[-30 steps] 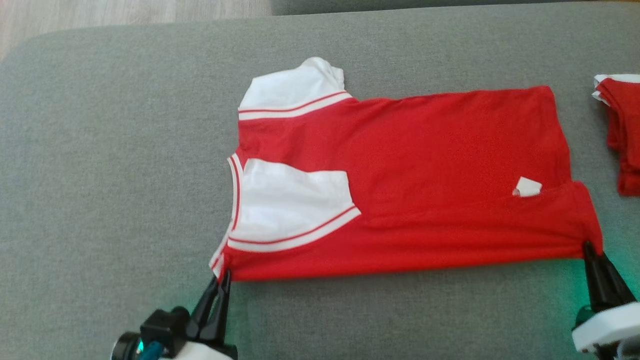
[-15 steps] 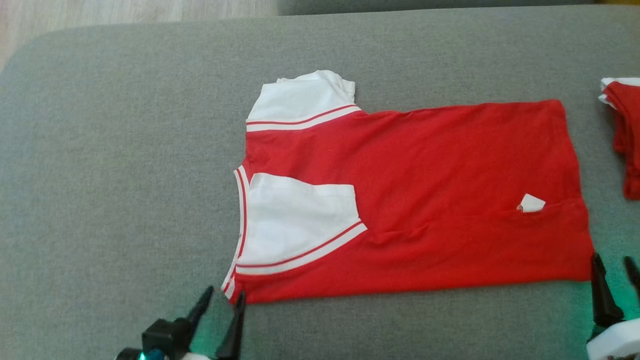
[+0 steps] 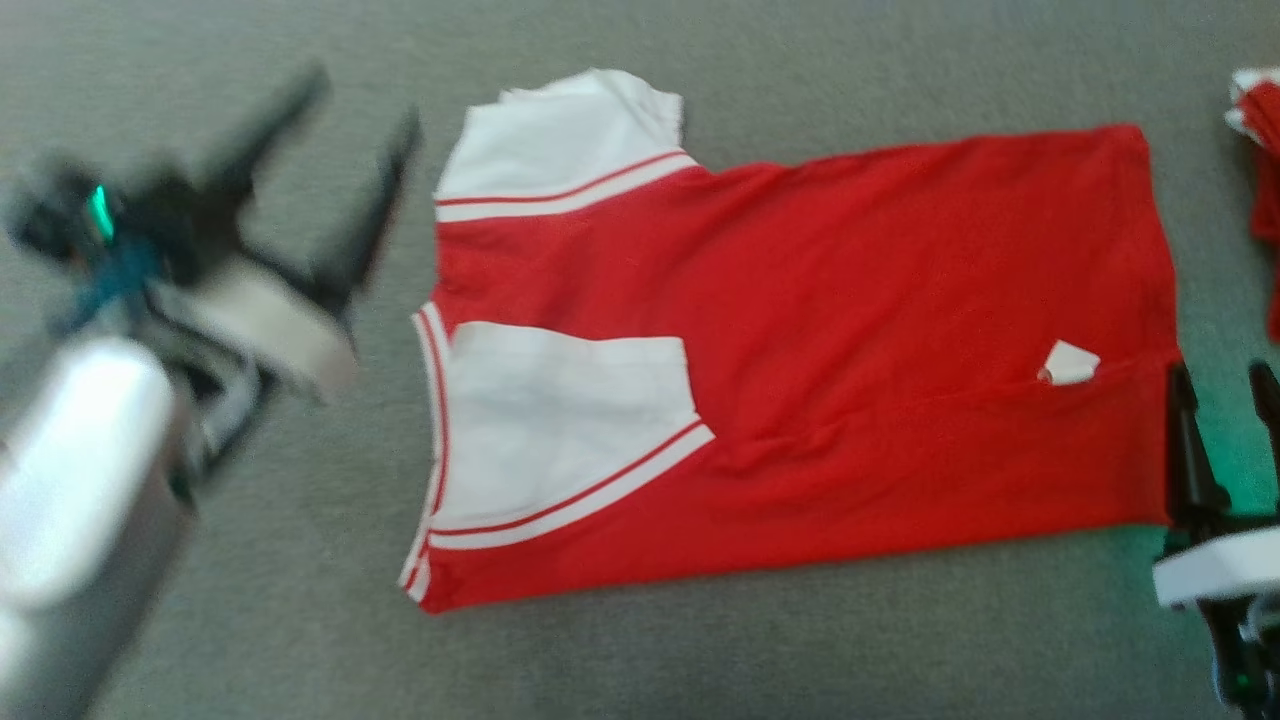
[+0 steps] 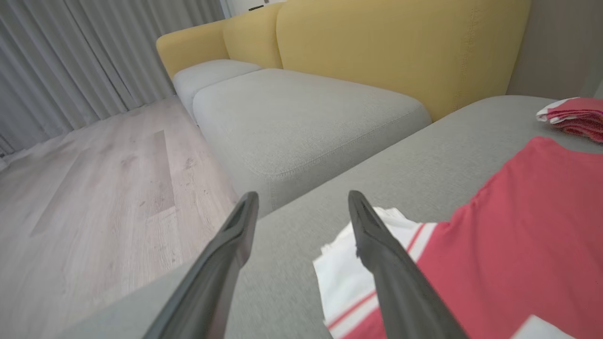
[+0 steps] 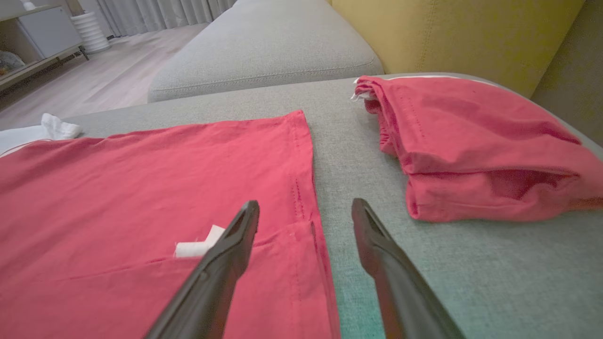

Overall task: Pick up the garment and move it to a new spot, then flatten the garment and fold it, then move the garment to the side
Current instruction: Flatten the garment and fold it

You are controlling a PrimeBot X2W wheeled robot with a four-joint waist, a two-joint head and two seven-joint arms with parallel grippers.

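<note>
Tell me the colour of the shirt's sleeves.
White, with a thin red stripe near where they join the red body; the sleeves show best in the head view.

the left claw (image 3: 360,100) sits in the upper left of the head frame, blurred, its two dark fingers spread wide and pointing up and to the right. a green light (image 3: 100,212) glows on its body. the pale left forearm (image 3: 80,480) runs down to the lower left corner. the right claw (image 3: 1222,385) stands at the right edge, fingers pointing up, jaws parted and empty, above its white wrist (image 3: 1215,575).
</note>
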